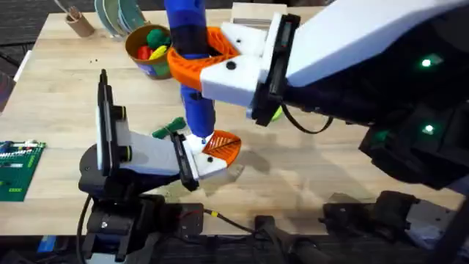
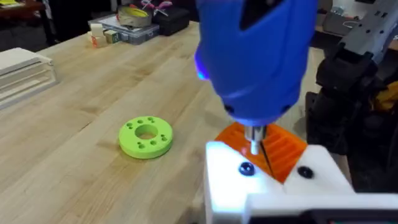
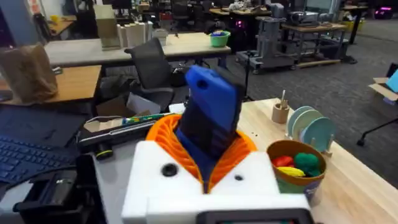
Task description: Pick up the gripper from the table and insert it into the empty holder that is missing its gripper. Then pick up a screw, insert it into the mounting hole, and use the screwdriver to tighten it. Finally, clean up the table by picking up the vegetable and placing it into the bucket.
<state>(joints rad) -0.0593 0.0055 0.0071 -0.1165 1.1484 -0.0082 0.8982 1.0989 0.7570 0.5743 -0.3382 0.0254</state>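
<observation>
**Screwdriver bit set on the left gripper's finger block**

While the left gripper (image 1: 209, 150) sits low in the centre of the overhead frame, its white finger block (image 2: 249, 180) carries an orange ribbed tip (image 2: 273, 146), and the metal bit of the blue screwdriver (image 1: 192, 59) stands upright on that block beside a dark screw (image 2: 246, 168). Whether the left gripper's fingers are parted or together cannot be told. Just left of it in the overhead view, the dark green vegetable (image 1: 170, 129) lies on the bench (image 1: 322, 169).

Higher in the frame, the right gripper (image 1: 212, 59) is clamped on the screwdriver: its orange pads press the blue handle from both sides, as the right wrist view shows. A lime-green disc (image 2: 146, 137) with holes lies flat on the bench, apart from the block in the left wrist view.

Farther back, at the upper left of the overhead frame, the bucket (image 1: 146, 50) stands upright holding red, yellow and green toys. Beyond it are a rack of plates (image 1: 121, 15) and a brown cup (image 1: 79, 22) with sticks.
</observation>
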